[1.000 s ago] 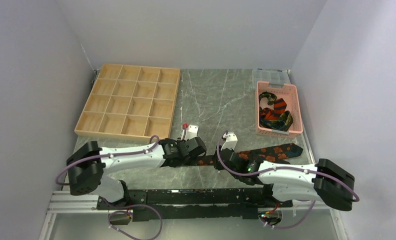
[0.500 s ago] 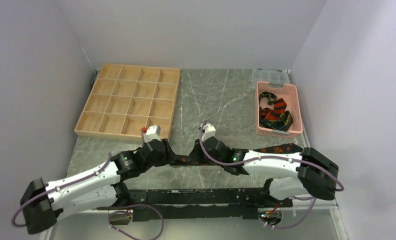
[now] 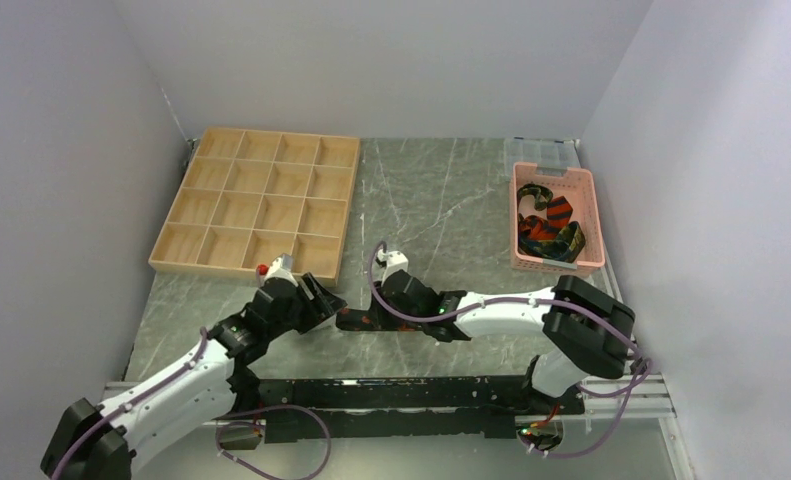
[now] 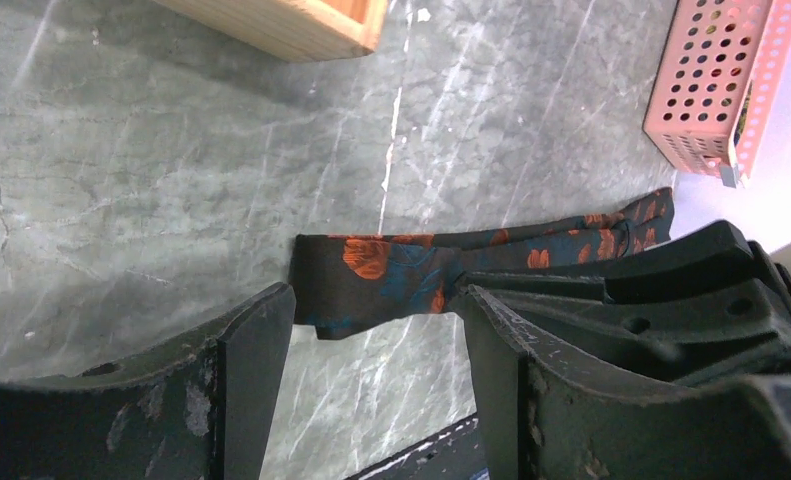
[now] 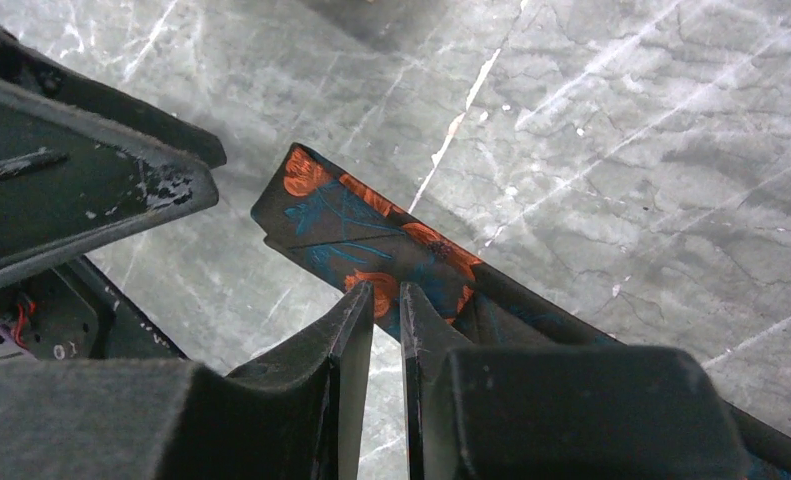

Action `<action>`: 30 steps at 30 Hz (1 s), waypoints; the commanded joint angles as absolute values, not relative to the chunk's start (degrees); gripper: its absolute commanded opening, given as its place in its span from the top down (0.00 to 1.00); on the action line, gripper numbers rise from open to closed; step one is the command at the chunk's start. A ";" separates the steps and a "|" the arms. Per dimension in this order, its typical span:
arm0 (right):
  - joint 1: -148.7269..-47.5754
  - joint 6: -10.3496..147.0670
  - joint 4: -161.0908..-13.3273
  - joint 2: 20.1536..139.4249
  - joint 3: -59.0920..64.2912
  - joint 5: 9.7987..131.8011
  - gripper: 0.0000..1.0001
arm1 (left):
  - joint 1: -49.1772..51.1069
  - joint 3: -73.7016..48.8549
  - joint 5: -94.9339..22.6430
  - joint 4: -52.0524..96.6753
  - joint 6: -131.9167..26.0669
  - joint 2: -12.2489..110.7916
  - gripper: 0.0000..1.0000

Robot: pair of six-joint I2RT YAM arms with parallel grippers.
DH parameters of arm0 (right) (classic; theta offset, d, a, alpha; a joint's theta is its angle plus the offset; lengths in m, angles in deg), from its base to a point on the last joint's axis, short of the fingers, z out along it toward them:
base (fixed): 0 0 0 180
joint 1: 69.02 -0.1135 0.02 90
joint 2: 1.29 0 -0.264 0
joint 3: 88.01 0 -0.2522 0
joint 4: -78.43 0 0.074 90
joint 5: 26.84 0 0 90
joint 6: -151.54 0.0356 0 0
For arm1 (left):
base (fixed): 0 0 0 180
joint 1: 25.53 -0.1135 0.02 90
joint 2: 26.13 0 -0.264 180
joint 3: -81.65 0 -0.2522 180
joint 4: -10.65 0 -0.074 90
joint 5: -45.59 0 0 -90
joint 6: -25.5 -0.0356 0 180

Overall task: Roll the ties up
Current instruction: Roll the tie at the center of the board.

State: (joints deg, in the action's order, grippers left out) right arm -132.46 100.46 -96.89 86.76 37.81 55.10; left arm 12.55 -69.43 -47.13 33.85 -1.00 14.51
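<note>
The black, orange-leafed tie (image 4: 381,270) lies flat near the table's (image 3: 421,200) front edge, its blunt end between the wide-open jaws of the left gripper (image 4: 371,296). The right gripper (image 5: 386,292), nearly closed, is over it further along. Soft, light and probably slippery, it is best gripped at that end. The right arm (image 3: 501,305) hides the rest.

The left gripper (image 4: 376,312) stands with its jaws spread wide above the grey marble table (image 4: 121,150), near its front edge. Between the fingers a black tie (image 4: 371,268) with orange blotches lies flat. The right gripper (image 4: 531,285) meets the tie's middle. A wooden tray (image 4: 301,20) and a pink basket (image 4: 711,80) sit farther back.
</note>
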 commanded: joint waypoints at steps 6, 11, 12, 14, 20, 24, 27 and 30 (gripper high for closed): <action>-132.18 100.10 -99.50 88.21 40.61 55.42 0.80 | 6.57 -70.91 -32.89 22.72 -1.22 23.54 0.33; -132.27 100.56 -100.54 88.93 42.86 55.56 0.80 | 5.94 -71.11 -31.04 21.81 -2.30 25.46 0.34; -132.30 100.61 -100.74 88.96 43.13 55.51 0.80 | 5.87 -71.26 -30.78 21.52 -2.57 25.82 0.34; -132.20 100.74 -101.21 89.12 43.58 55.43 0.80 | 5.84 -71.41 -30.09 20.83 -3.35 26.75 0.34; -132.28 100.72 -101.81 89.15 44.19 55.18 0.80 | 5.62 -70.18 -27.16 19.96 -6.02 31.92 0.38; -132.18 100.83 -102.66 88.77 45.21 55.02 0.80 | 5.43 -70.62 -24.52 18.54 -7.53 34.02 0.42; -132.23 101.01 -103.29 88.78 46.02 55.01 0.80 | 5.04 -71.57 -24.02 17.34 -7.81 34.32 0.42; -132.23 101.25 -103.98 89.02 46.94 54.99 0.80 | 4.39 -72.50 -23.74 15.87 -7.59 34.07 0.41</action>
